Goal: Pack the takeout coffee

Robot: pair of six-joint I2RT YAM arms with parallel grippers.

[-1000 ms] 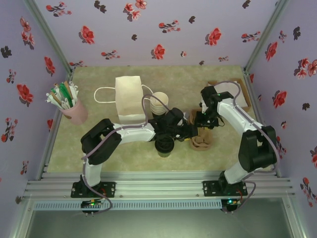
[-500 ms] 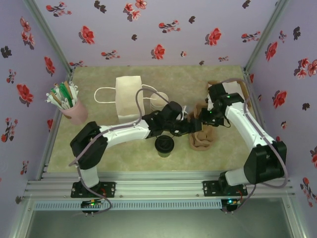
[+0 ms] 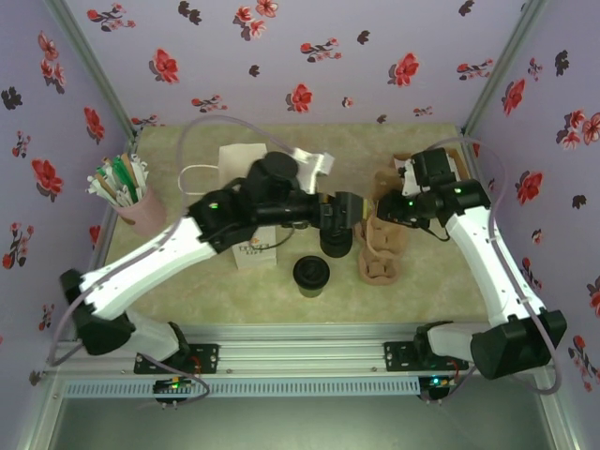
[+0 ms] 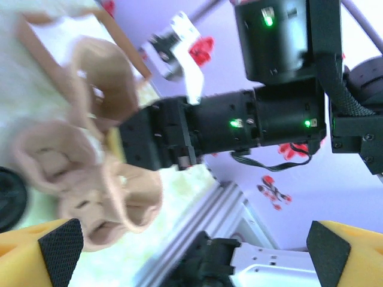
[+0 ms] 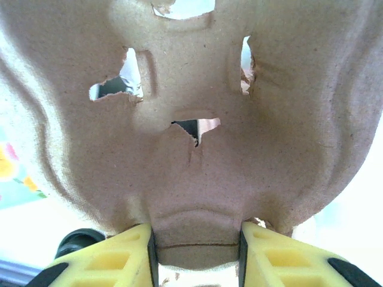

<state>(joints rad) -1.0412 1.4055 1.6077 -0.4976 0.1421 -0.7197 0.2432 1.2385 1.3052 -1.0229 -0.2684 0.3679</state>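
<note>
Coffee [image 3: 311, 275] stands upright on the table [image 3: 216, 295], nearer the arm bases than anything else. It is a short dark paper cup with its round, glossy black lid already pressed on. Nothing touches it.

So the lidding looks done and the packing does not: the coffee sits in no carrier well and in no bag.

Just right of the coffee and a little beyond it is the carrier [image 3: 379, 251], tan moulded pulp, matte and fibrous, with rounded wells and ragged punched slots. The right gripper [image 5: 196, 251] is clamped on a tab at its edge, both yellow pads [image 5: 119, 257] pressed to the pulp. The carrier looks tilted rather than lying flat.

Above and slightly beyond the coffee, the left gripper [image 4: 194, 245] is spread wide and empty, aimed toward the carrier.

Left of the coffee and farther back stands the bag [image 3: 255, 255], white paper, boxy, much taller than the cup, partly hidden by the left arm.

What seems left is to settle the carrier, seat the coffee in a well, and probably load the bag.
</note>
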